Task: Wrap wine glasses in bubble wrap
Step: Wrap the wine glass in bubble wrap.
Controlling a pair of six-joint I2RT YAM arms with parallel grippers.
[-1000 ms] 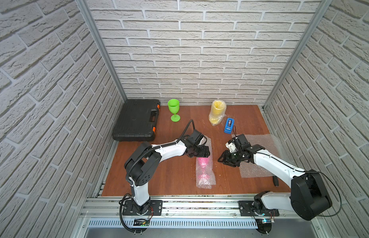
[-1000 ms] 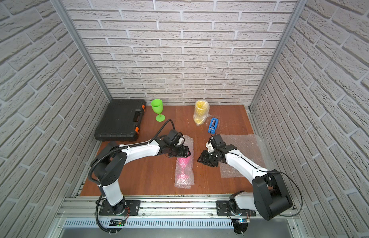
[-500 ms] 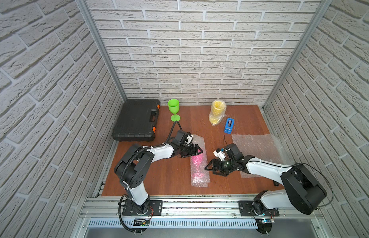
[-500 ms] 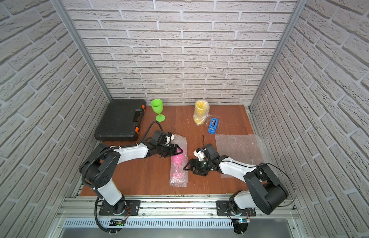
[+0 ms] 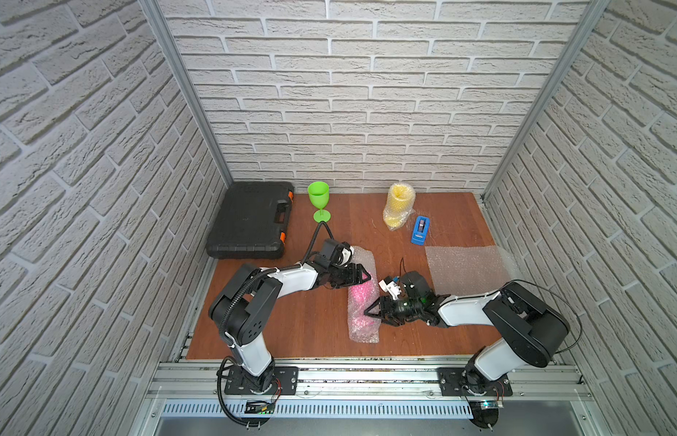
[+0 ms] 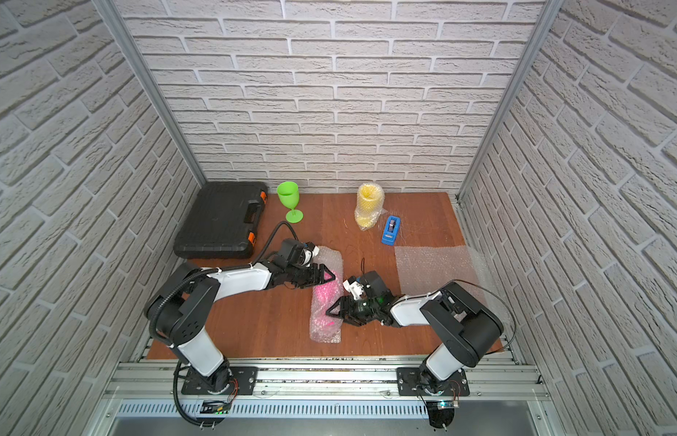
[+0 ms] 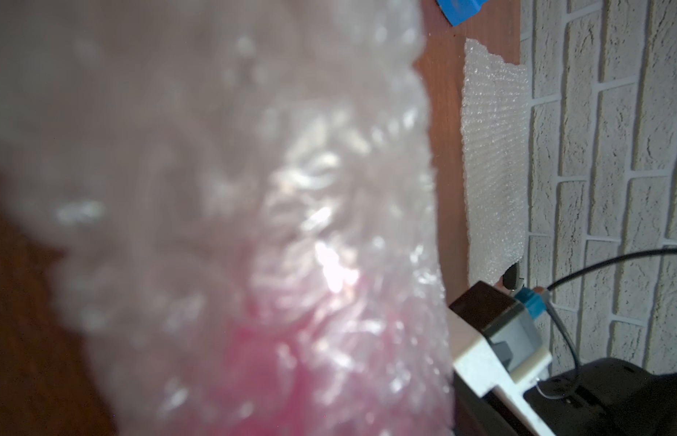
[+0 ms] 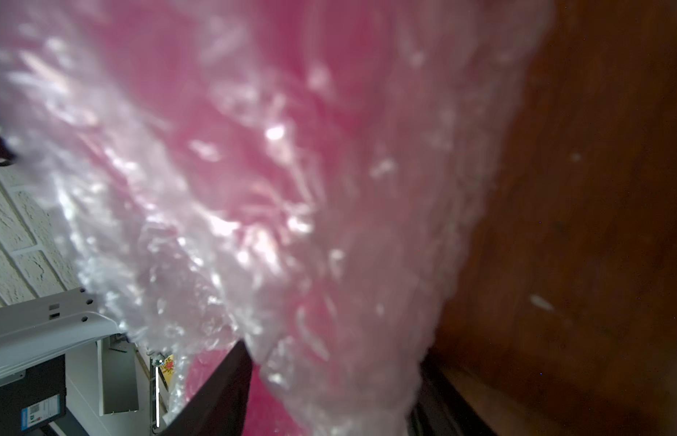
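Note:
The pink wine glass lies on its side mid-table, rolled in bubble wrap [image 5: 361, 304] [image 6: 325, 304]. My right gripper [image 5: 371, 313] [image 8: 333, 355] comes from the right and is closing on the roll's near half, a black finger [image 8: 223, 392] on each side. My left gripper [image 5: 363, 277] [image 6: 327, 276] sits over the roll's far half. Its fingers are hidden in the left wrist view, where the wrap [image 7: 254, 226] fills the frame. A green wine glass [image 5: 319, 200] stands bare at the back. A yellow one [image 5: 398, 205] stands wrapped.
A flat bubble wrap sheet [image 5: 465, 268] lies at the right, behind my right arm. A blue tape dispenser [image 5: 420, 230] sits beside the yellow glass. A black tool case [image 5: 252, 221] fills the back left corner. Brick walls close three sides.
My right gripper has swung left from the flat sheet to the pink roll, opened wider and begun closing on it. The left gripper and the roll have shifted slightly left.

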